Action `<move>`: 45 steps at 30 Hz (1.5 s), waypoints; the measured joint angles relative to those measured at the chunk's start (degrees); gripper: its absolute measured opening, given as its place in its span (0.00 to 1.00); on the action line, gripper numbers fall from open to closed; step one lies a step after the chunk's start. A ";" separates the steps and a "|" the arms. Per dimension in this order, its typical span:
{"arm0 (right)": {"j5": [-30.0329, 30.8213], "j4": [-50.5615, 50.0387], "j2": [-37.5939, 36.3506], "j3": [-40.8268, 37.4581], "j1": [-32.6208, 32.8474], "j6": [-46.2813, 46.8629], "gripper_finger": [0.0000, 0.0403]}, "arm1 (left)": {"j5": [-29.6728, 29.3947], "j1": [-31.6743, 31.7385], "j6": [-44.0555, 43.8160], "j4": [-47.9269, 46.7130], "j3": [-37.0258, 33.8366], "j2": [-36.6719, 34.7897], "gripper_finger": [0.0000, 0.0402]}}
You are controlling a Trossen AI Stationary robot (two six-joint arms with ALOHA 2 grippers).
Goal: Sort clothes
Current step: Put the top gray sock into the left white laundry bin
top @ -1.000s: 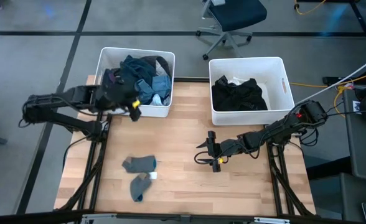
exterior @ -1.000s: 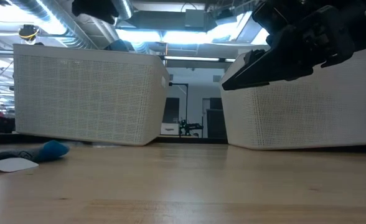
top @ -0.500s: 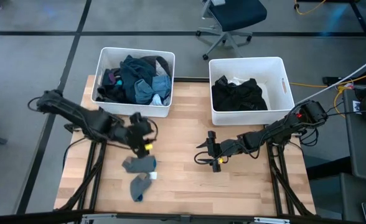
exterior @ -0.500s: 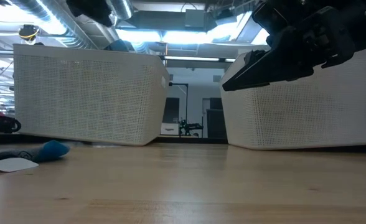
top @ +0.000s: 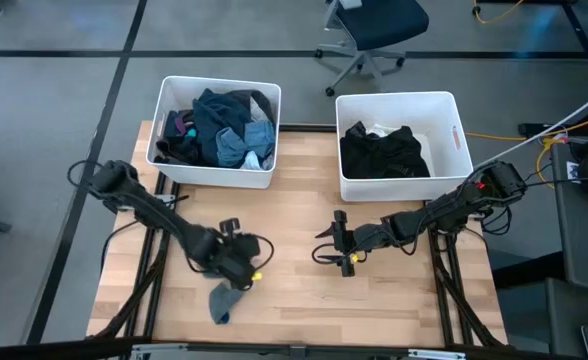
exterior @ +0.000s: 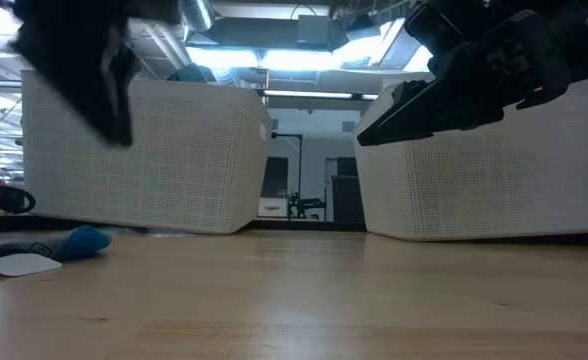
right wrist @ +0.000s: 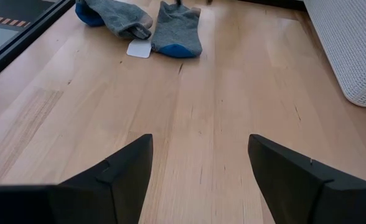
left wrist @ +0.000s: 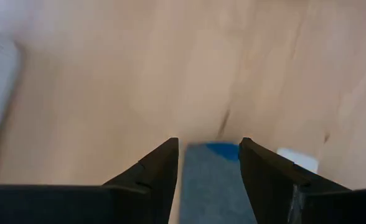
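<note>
Two grey-blue socks lie flat on the wooden table near its front left. One sock with a blue toe [left wrist: 213,180] [right wrist: 177,30] lies below my left gripper [top: 241,267], which hides it in the high view. That gripper is open, and its fingers [left wrist: 161,165] hang above the sock, one on either side. In the low view the left gripper [exterior: 84,70] is well clear of the tabletop. The other sock [top: 220,301] lies nearer the front edge. My right gripper [top: 326,246] is open and empty over the table's middle, pointing toward the socks.
A white bin [top: 164,110] at the back left holds dark, teal and pale blue clothes. A white bin [top: 454,125] at the back right holds black clothes. A white tag [right wrist: 139,48] lies by the socks. Bare wood lies between the two grippers.
My left gripper has gone from the left bin's near edge toward the table's near edge and a little right, and down until it stands over the blue-toed sock. The socks and my right arm have stayed where they were.
</note>
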 joint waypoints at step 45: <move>0.02 0.45 -0.01 0.00 -0.01 -0.02 0.66 | 5.15 -0.04 1.13 15.35 -11.67 6.87 0.01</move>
